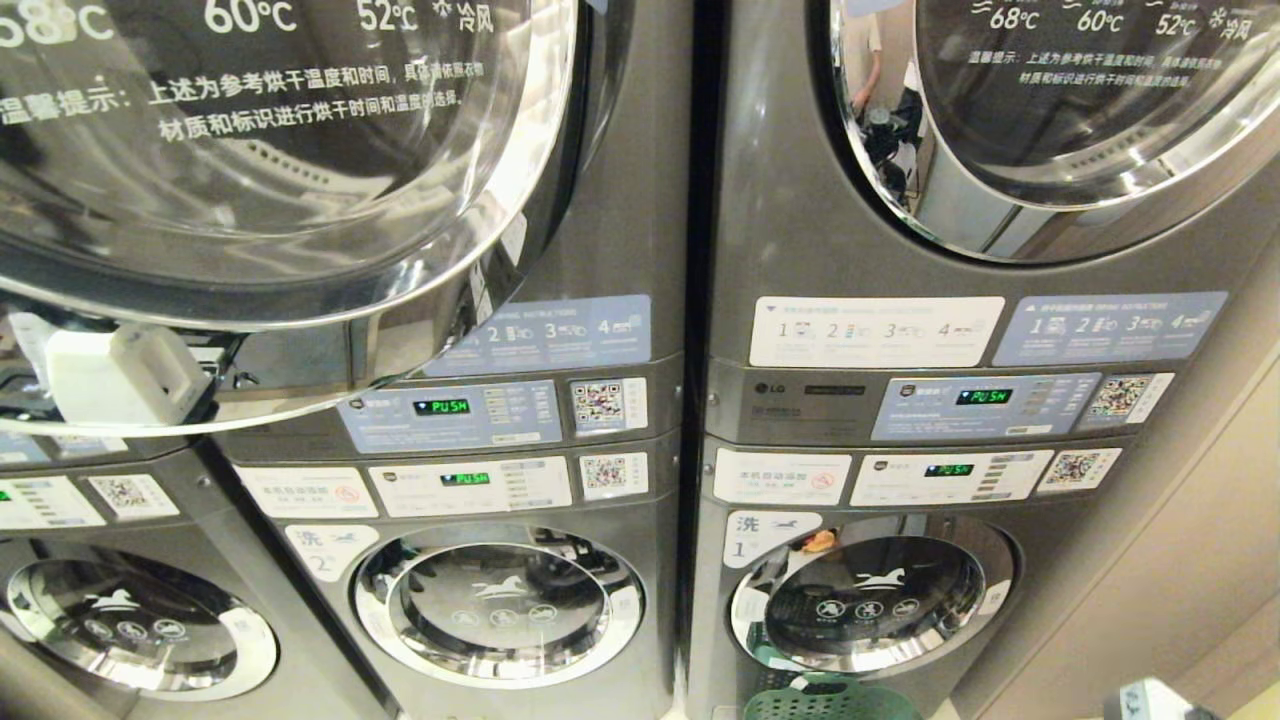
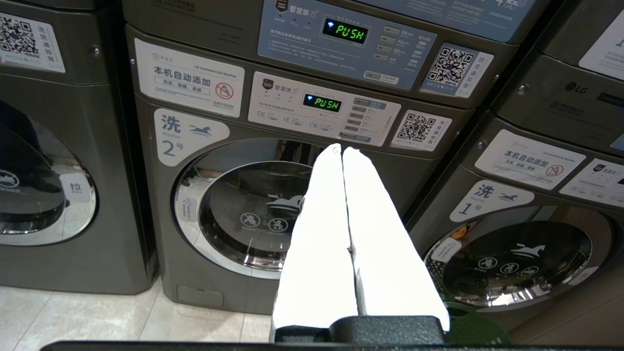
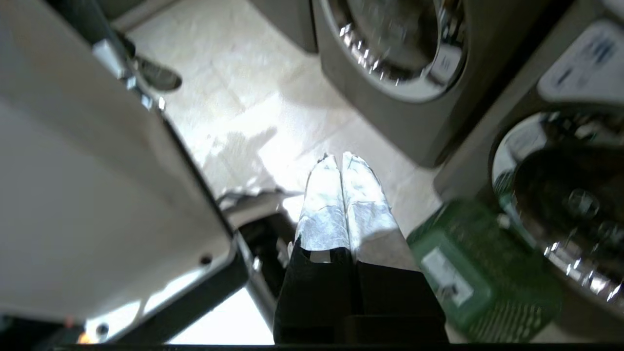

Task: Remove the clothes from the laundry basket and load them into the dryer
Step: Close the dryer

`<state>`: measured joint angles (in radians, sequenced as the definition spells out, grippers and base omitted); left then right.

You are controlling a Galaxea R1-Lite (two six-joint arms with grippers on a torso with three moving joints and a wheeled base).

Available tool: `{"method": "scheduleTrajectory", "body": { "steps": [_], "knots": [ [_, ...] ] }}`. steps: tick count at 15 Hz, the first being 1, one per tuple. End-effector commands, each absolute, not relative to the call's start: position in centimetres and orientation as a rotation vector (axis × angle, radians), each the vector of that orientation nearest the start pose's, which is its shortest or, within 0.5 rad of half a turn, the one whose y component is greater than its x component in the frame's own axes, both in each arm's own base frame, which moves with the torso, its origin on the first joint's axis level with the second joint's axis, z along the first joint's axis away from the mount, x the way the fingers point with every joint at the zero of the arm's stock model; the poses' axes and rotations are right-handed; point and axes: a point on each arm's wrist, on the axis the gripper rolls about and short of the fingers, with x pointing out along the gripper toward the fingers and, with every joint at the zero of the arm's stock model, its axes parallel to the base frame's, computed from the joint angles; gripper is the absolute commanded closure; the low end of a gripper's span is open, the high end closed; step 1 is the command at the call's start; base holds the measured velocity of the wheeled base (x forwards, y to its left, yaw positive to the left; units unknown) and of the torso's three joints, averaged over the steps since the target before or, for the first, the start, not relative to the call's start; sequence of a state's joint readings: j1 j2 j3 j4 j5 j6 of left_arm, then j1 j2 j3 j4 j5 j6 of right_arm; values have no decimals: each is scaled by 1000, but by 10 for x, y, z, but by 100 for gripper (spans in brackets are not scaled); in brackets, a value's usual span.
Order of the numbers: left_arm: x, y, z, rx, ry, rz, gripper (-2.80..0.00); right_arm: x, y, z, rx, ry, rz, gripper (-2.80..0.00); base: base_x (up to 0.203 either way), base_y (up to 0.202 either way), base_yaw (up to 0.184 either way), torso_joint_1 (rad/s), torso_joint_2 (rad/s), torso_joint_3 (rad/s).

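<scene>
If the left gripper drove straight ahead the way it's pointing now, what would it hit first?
Most likely washer number 2. The left gripper, shut and empty, points at the top of its round door, just under the control panel. Nothing shows in between, though the gap is hard to judge.

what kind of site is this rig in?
Most likely a self-service laundromat. Rows of stacked LG machines, numbered washer doors, QR payment stickers and "PUSH" displays on each panel. A green laundry basket sits on the floor.
</scene>
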<state>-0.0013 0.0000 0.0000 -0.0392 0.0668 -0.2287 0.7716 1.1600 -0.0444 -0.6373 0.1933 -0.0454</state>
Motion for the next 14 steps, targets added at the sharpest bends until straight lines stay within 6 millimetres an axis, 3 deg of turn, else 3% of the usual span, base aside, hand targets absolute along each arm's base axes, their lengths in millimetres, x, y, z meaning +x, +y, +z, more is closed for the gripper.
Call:
{"method": "scheduleTrajectory", "body": {
  "steps": [1,6,14],
  "knots": [
    [-21,2,71,-231,-16,65,0,60,65,92,-192,527,954,0,0,0,0,0,0,0],
    [-21,2,71,-230,-15,65,0,21,26,79,-170,768,876,0,0,0,0,0,0,0],
    [-21,2,71,-230,-17,65,0,-6,-3,87,-16,367,986,0,0,0,0,0,0,0]
  ]
}}
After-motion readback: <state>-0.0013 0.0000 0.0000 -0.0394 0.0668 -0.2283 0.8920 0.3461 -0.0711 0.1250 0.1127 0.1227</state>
